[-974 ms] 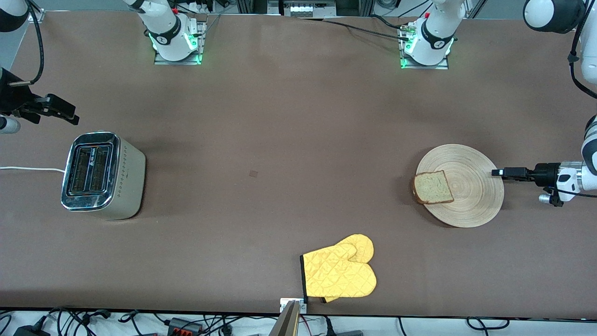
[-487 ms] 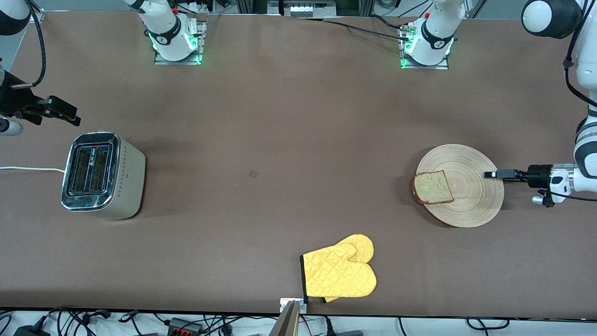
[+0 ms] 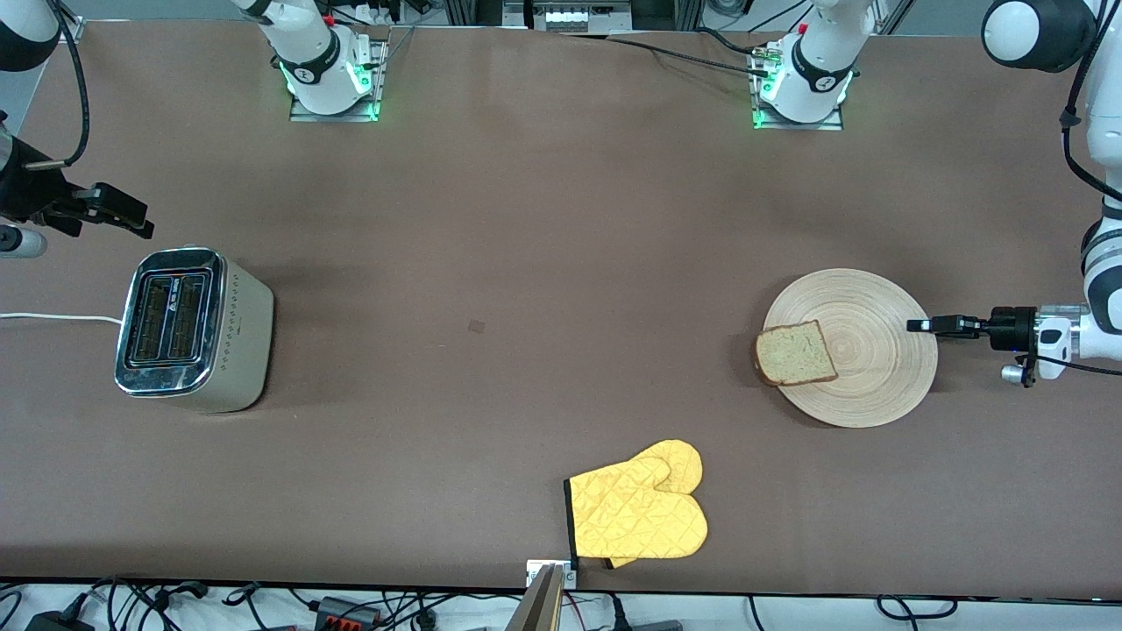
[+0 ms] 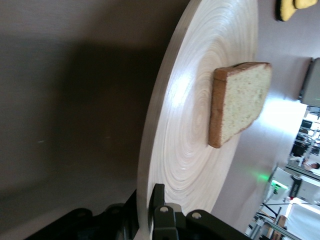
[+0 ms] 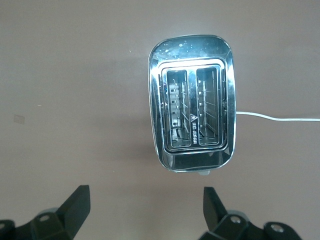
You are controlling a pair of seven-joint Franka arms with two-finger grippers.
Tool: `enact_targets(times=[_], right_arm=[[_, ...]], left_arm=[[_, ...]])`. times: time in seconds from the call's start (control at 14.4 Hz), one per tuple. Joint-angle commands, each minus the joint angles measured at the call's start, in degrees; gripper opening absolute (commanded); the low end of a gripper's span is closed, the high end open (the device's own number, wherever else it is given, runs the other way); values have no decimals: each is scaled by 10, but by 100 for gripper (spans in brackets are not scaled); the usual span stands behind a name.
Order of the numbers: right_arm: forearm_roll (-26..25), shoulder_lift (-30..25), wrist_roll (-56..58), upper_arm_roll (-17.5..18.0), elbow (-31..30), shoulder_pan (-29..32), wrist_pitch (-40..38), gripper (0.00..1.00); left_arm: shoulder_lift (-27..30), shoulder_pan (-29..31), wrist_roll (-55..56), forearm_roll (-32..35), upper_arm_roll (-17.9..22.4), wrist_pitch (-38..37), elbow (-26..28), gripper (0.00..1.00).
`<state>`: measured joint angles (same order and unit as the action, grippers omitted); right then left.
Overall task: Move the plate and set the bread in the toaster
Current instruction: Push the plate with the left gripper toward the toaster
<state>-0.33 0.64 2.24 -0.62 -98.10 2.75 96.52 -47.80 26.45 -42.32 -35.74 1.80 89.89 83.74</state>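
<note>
Light wood fills our left wrist view: the plate (image 3: pixel 848 348) sits at the left arm's end of the table, and the left gripper (image 3: pixel 917 325) has its fingers (image 4: pixel 161 212) clamped on the rim, one above and one below. On the plate lies the bread (image 3: pixel 794 353), on the side toward the right arm's end, one corner poking just over the rim. We see the pale crumb and darker crust plainly from the left wrist (image 4: pixel 239 102). At the right arm's end stands the toaster (image 3: pixel 191 328), chrome top up, both slots showing bare wire racks, a white cord (image 3: pixel 58 317) trailing off toward the table's edge. Between the slots there is a small triangle logo with a line of lettering (image 5: pixel 192 125), too fine for us to read, and a row of small marks runs along the beige side. The right gripper (image 3: pixel 140 230) hangs in the air over the table beside the toaster, fingers (image 5: pixel 76 205) spread wide apart. A yellow mitt (image 3: pixel 638 511) lies near the table's front edge, well apart from plate and toaster.
</note>
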Motion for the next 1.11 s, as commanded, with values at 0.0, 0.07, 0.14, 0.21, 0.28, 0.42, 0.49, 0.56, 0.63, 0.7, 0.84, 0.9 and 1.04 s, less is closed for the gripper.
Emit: enact_targets(times=[0.0,0.07,0.14,0.21,0.28,0.42,0.49,0.56,0.63,0.7,0.84,0.9,1.04], right_arm=[[3,23,-4,10,2,-7,13,100],[6,32,-3,10,1,-22,21,100],[7,40,-4,10,1,-34,24,100],[9,46,-5,11,0,-44,23,100],[16,49,-12,11,0,-53,23,100],[60,61,-49,11,0,-60,24,100],[78,66,-50,11,0,-60,24,100],[87,72,-51,11,0,-60,24,100],[88,76,-51,11,1,-60,30,100],[89,81,-51,11,1,-62,39,100],[89,98,-51,12,1,-74,60,100],[91,106,-51,12,1,-90,74,100],[96,126,-52,12,2,-102,99,100]], left_arm=[[-3,0,-2,-61,-19,-39,-8,1],[-4,-2,0,-77,-21,-52,-6,1],[-4,-6,2,-98,-34,-60,-2,1],[-4,-8,4,-107,-43,-60,-1,1],[-5,-11,8,-110,-58,-60,9,1],[-4,-17,18,-133,-93,-50,42,1],[-4,-37,28,-142,-95,-39,52,1],[1,-65,41,-144,-96,-24,58,1],[1,-85,50,-147,-97,-21,58,0],[1,-106,58,-156,-101,-18,57,0],[3,-160,88,-186,-104,11,60,0],[3,-192,113,-192,-106,22,58,1],[2,-243,131,-240,-106,43,58,0]])
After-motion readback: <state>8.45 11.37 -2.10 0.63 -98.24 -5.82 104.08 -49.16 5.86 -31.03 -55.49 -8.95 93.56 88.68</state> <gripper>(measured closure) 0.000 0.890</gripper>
